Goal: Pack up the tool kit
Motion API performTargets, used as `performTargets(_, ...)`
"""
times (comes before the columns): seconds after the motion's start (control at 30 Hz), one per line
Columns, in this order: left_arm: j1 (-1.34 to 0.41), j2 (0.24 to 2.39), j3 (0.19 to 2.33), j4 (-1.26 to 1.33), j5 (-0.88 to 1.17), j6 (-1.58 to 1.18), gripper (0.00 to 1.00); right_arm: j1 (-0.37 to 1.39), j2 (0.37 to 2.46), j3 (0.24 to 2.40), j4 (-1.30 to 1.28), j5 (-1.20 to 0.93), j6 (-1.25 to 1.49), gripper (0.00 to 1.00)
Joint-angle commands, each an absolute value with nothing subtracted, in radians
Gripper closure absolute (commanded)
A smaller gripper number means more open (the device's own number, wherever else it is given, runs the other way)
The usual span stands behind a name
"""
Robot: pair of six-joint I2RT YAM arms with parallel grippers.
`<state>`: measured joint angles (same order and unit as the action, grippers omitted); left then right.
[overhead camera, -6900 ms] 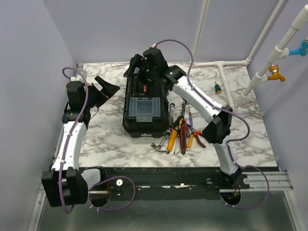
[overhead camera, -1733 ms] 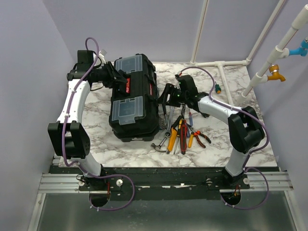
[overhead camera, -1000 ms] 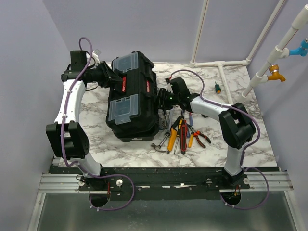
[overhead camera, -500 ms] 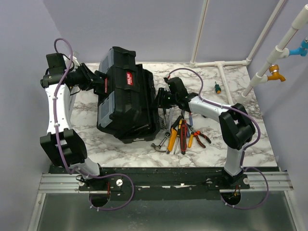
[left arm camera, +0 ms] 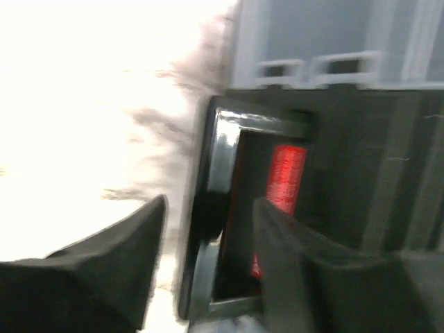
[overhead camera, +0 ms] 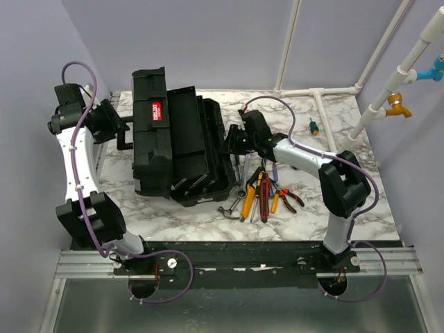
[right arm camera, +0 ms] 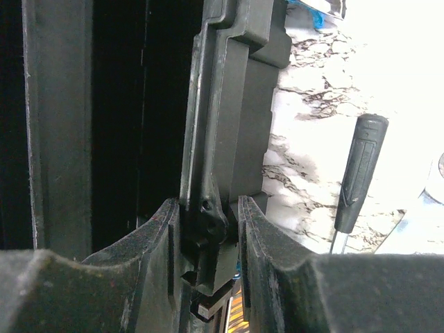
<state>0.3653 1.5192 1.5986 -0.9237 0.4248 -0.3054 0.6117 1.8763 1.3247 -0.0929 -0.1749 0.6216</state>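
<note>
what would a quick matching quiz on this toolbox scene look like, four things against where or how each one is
Things:
1. lid
2. right tool
3. hand tools
4. green screwdriver

Places or states:
A. alone, near the white pipe
B. swung open to the left side
C. heaped on the table, right of the toolbox
D. clamped on the toolbox's right edge

Pairs: 1-B, 2-D, 3-C, 4-A
</note>
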Motion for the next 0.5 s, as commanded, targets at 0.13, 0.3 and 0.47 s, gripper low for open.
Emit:
performTargets(0.13,0.437,1.418,1.504,-0.897,0.215,-0.324,0.11,0.563,1.831,1.325,-0.182,-0.042,0.647,0.99)
performTargets(0.3,0.484,1.322,1.418,-0.783,0.453,-0.420,0.10,0.563,1.817,1.302,-0.166,-0.051,0.653,0.99)
performTargets(0.47,0.472,1.169,1.374,-0.680,0.567,-0.505,0.01,0.562,1.813,1.303,-0.166,-0.054,0.652,0.99)
